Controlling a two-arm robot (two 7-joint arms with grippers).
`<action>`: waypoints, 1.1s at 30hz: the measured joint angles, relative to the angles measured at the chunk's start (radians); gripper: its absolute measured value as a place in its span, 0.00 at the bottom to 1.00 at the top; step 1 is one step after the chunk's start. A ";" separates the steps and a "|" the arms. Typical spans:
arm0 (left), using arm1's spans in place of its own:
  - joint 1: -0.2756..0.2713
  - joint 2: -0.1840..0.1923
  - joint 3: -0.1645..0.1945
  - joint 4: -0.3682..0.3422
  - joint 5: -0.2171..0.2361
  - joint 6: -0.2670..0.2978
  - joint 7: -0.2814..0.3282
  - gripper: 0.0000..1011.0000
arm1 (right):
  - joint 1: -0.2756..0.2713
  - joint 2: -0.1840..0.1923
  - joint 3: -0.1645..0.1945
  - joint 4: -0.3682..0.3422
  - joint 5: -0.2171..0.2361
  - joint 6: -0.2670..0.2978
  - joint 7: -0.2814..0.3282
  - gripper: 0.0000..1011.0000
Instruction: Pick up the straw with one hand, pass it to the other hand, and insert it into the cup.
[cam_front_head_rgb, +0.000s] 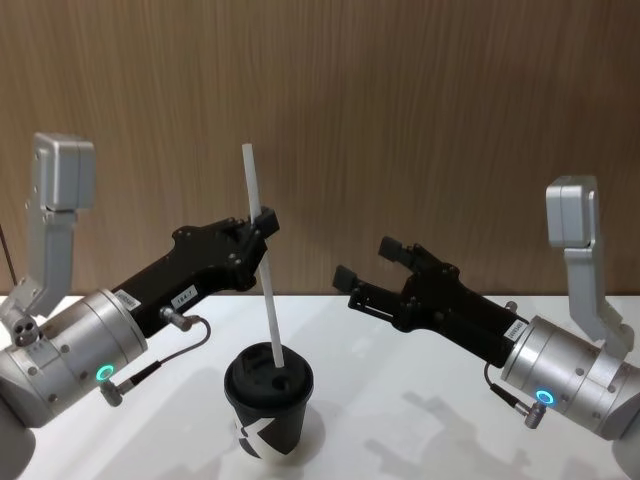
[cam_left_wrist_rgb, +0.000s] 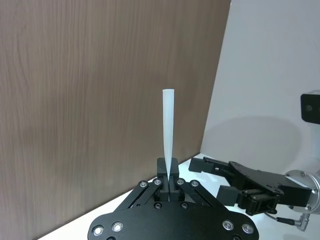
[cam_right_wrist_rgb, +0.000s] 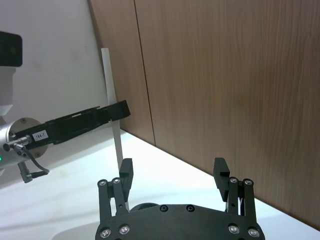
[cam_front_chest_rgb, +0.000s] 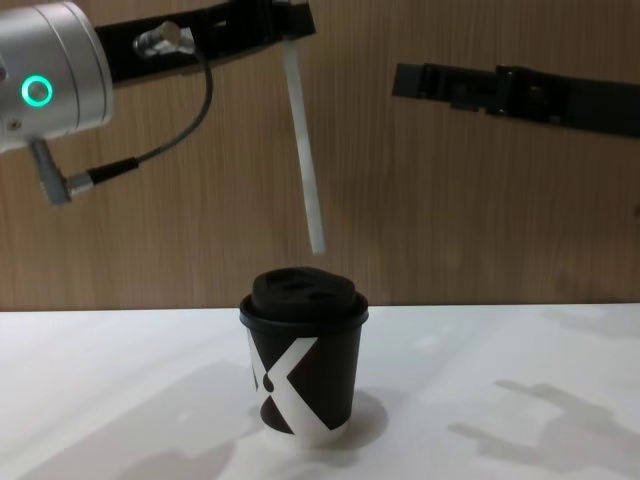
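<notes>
The straw (cam_front_head_rgb: 262, 268) is being held by the left gripper (cam_front_head_rgb: 264, 226), whose fingers are being pressed tight against it above its middle, so that most of its length is hanging below the grip. It is being kept nearly upright, slightly tilted, over the cup (cam_front_chest_rgb: 303, 362). In the chest view the lower end of the straw is being held just above the domed lid (cam_front_chest_rgb: 303, 291), apart from it.

The right gripper (cam_front_head_rgb: 372, 264) is being held in the air off to the right of the straw, its fingers spread wide with nothing between them.

One straw, one cup and two grippers are being shown. The cup is being carried upright by the white tabletop (cam_front_chest_rgb: 500, 400), before a wooden wall (cam_front_head_rgb: 450, 120).
</notes>
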 joint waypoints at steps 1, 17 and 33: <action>0.000 0.000 0.001 0.003 -0.001 0.001 0.000 0.00 | 0.000 0.000 0.000 0.000 0.000 0.000 0.000 0.99; -0.008 -0.015 0.012 0.047 -0.005 -0.002 -0.014 0.00 | -0.001 0.001 0.001 -0.001 0.001 0.000 0.000 0.99; -0.021 -0.024 0.021 0.074 0.014 -0.004 -0.024 0.00 | -0.002 0.002 0.001 -0.001 0.001 0.000 0.000 0.99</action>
